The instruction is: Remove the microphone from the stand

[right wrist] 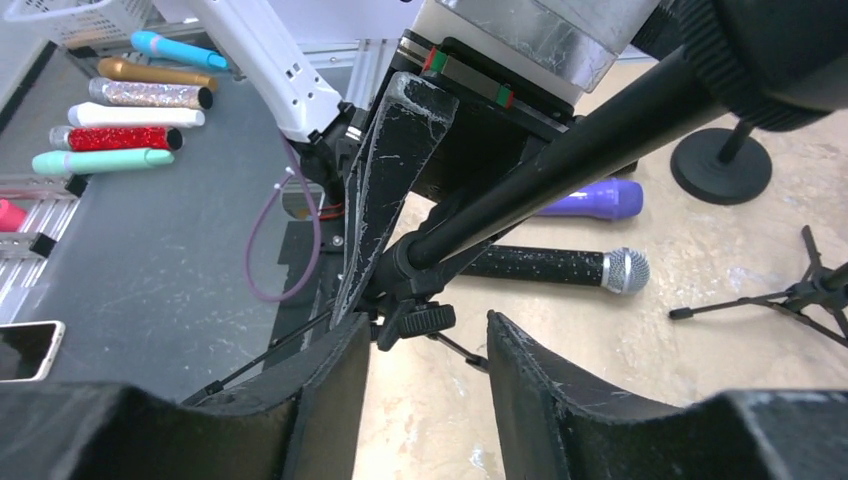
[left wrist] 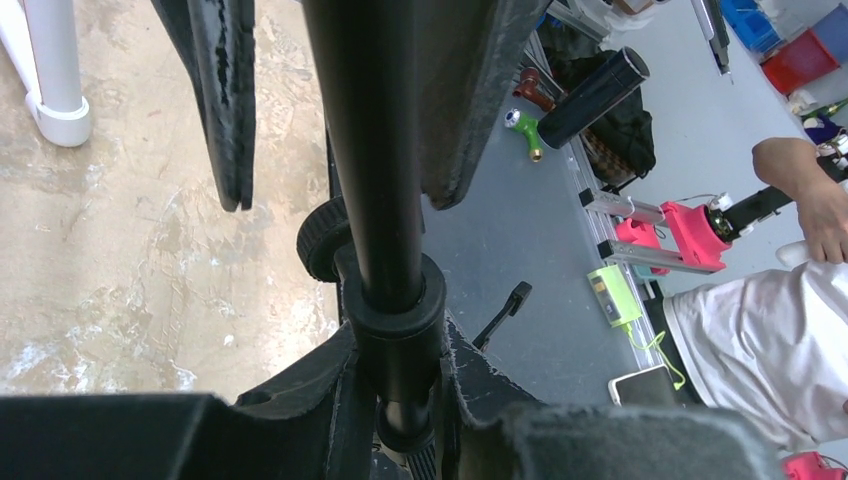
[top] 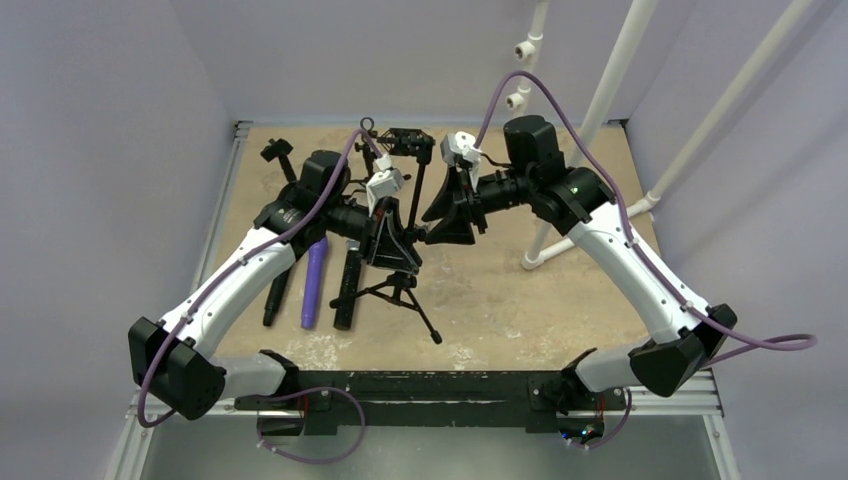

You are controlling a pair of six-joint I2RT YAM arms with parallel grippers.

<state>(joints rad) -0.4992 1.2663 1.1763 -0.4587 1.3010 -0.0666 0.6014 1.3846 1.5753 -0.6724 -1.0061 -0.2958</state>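
Microphone point(top: 405, 140): we see a small black shape clipped at the top of the stand point(top: 400, 285), toward the far side of the table. It is too small for us to see well.
Stand: black, with three legs, standing up in the middle of the table.
Left claw point(top: 395, 245): squeezed tight on the stand's pole, low down by a thick ring.
Right claw point(top: 435, 225): fingers spread apart, just beside the pole, holding nothing.
Basket point(right wrist: 70, 20): white, off the table. We cannot see inside it.
Purple microphone point(top: 315, 280): lying flat, left of the stand.
Black microphones point(top: 348, 285): two, lying flat, one on each side of the purple one.
Table point(top: 520, 290): tan, with pale scuff marks.
Room: pale purple walls point(top: 120, 150), and white pipes point(top: 610, 90) at the back right.
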